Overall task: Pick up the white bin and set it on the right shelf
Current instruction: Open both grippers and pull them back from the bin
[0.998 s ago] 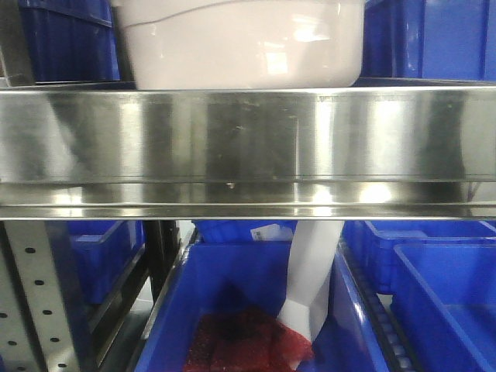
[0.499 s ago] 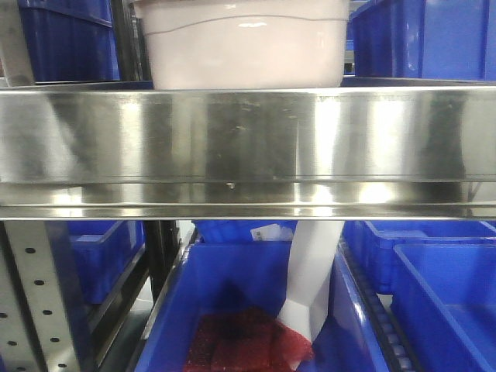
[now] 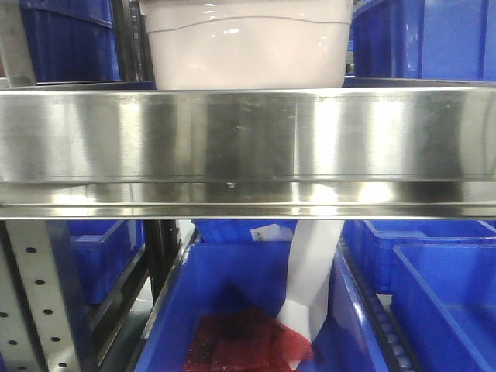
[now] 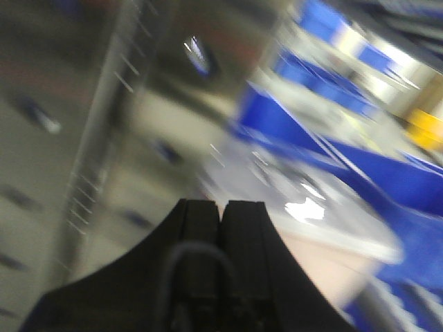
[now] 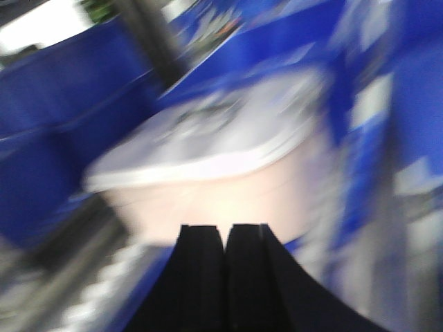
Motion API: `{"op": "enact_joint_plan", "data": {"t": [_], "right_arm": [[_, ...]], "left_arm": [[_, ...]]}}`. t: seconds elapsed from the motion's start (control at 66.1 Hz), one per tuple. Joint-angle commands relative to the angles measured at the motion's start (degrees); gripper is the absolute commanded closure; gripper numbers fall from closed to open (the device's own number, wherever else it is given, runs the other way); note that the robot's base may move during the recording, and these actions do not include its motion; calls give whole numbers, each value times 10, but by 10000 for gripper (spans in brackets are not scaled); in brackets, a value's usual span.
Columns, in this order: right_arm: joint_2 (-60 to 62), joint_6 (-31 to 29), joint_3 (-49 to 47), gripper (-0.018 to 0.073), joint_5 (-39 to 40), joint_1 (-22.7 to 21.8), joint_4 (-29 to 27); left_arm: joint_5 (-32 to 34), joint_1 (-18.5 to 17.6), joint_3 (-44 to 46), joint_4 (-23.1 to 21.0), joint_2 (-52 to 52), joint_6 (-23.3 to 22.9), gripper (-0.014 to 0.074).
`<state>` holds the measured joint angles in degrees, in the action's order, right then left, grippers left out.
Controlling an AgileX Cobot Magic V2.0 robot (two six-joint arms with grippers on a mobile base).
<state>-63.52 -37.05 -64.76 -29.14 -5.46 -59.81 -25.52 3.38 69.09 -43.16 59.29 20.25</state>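
On my left I saw a grey post point(image 3: 35, 294) with holes, part of the shelf point(image 3: 248, 143). The shelf's wide shiny rail ran right across the front view. The bin point(image 3: 246, 48) sat above that rail, near the middle, with blue bins point(image 3: 422, 39) on both sides of it. I could not tell if its bottom was fully down on the shelf, because the rail hid it.

Under the rail was a big blue tub point(image 3: 256, 310) with something red point(image 3: 244, 341) and a white thing point(image 3: 310, 271) in it.

My left gripper point(image 4: 221, 211) was pinched shut and held nothing. Its view was very blurry. I could make out the bin's shiny lid point(image 4: 304, 207) just ahead and to the right of it. My right gripper point(image 5: 225, 232) was pinched shut too, also holding nothing. The bin's pale side point(image 5: 228, 200) filled the view just in front of it.

I judged the bin was on the shelf and the job was nearly done. What worried me was this. Both wrist views were smeared, so I thought the arms were moving fast. With the grippers so near the bin, a quick swing could bump it, push it crooked into a blue bin, or tip it over the front rail. An arm could also knock the rail.
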Motion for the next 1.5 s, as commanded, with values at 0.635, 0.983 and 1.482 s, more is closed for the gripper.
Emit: {"op": "enact_joint_plan", "data": {"t": [0.635, 0.983, 1.482], "right_arm": [[398, -7, 393, 530, 132, 7, 120], [558, -7, 461, 530, 102, 7, 120], [558, -7, 461, 530, 90, 7, 120]], "left_arm": [[150, -17, -425, 25, -340, 121, 715], [108, -17, -511, 24, -525, 120, 715], [104, -17, -512, 22, -525, 120, 715]]}}
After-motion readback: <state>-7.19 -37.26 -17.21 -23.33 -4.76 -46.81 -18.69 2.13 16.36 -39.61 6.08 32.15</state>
